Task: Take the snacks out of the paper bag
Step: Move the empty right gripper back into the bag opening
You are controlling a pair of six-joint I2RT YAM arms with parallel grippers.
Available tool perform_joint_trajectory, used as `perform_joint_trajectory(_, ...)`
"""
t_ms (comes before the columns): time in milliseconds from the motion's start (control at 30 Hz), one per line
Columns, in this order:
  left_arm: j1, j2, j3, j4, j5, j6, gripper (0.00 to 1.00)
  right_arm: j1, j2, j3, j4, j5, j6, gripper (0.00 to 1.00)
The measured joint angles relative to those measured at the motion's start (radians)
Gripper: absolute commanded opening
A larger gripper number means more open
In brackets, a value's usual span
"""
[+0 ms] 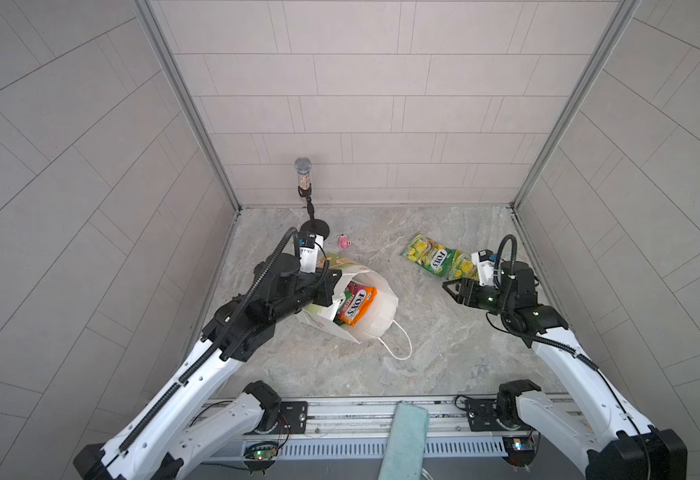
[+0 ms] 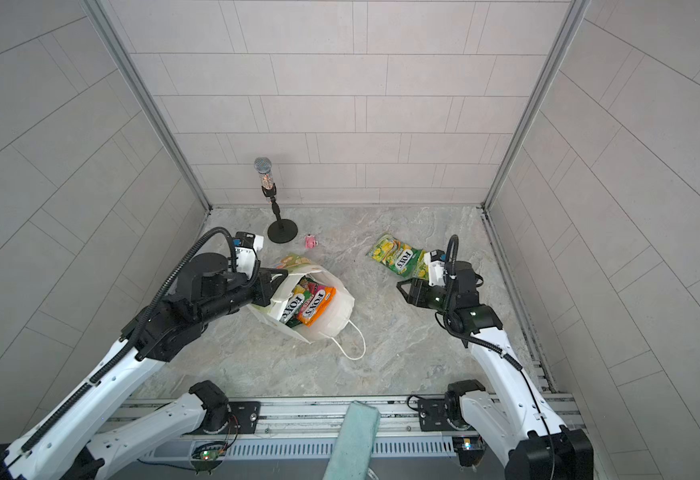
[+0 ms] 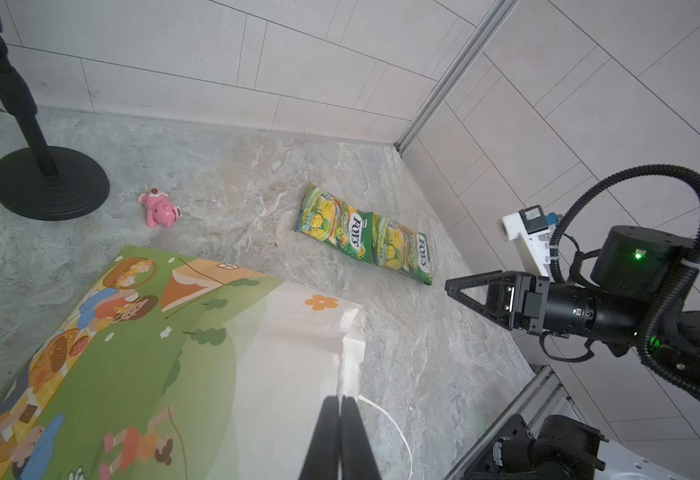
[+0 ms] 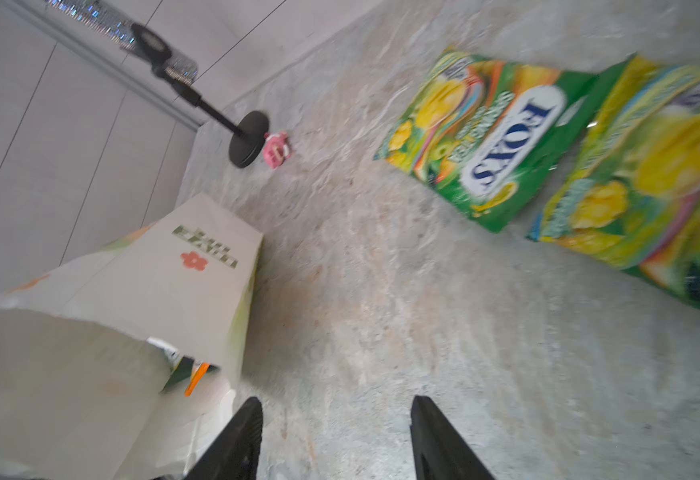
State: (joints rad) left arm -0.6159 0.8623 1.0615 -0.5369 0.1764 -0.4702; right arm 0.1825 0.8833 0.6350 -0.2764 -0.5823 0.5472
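Observation:
The white paper bag (image 1: pixel 375 309) (image 2: pixel 340 303) leans over on the table left of centre, its mouth facing the front. My left gripper (image 1: pixel 333 286) (image 3: pixel 340 401) is shut on the bag's rim beside a cord handle (image 3: pixel 385 419). Inside the mouth shows a pink-orange FOX'S packet (image 1: pixel 356 305) (image 2: pixel 315 305), with a green one (image 2: pixel 294 305) beside it. Two green-yellow FOX'S packets (image 1: pixel 433 255) (image 1: pixel 462 270) (image 4: pixel 485 137) lie flat at the back right. My right gripper (image 1: pixel 450 291) (image 4: pixel 335 401) hangs open and empty between the bag and those packets.
A black microphone stand (image 1: pixel 315 226) rises at the back left, with a tiny pink toy (image 1: pixel 344 241) next to its base. A teal cloth (image 1: pixel 404 436) hangs over the front rail. Tiled walls close in the left, back and right sides.

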Motion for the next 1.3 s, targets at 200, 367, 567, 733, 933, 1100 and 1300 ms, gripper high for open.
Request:
perform_joint_trajectory(200,0.0,0.009,0.0,0.0,0.029,-0.003,0.0,0.301,-0.005,-0.052,0.12,0.1,0.077,0.54)
perform_joint_trajectory(367,0.0,0.01,0.0,0.0,0.039,-0.006,0.0,0.5,0.123,-0.037,0.212,0.178,0.102,0.52)
perform_joint_trajectory(567,0.0,0.01,-0.004,0.0,0.041,-0.009,0.0,0.644,0.304,0.043,0.274,0.227,0.117,0.5)
perform_joint_trajectory(733,0.0,0.011,-0.006,0.0,0.043,-0.009,0.0,0.706,0.406,0.101,0.337,0.251,0.141,0.48)
perform_joint_trajectory(933,0.0,0.013,-0.007,0.0,0.045,-0.01,0.0,0.721,0.524,0.151,0.384,0.268,0.17,0.47)
perform_joint_trajectory(1100,0.0,0.013,-0.007,0.0,0.045,-0.011,0.0,0.733,0.594,0.179,0.395,0.293,0.204,0.47)
perform_joint_trajectory(1300,0.0,0.014,-0.008,0.0,0.045,-0.011,0.0,0.739,0.632,0.18,0.415,0.385,0.316,0.47)
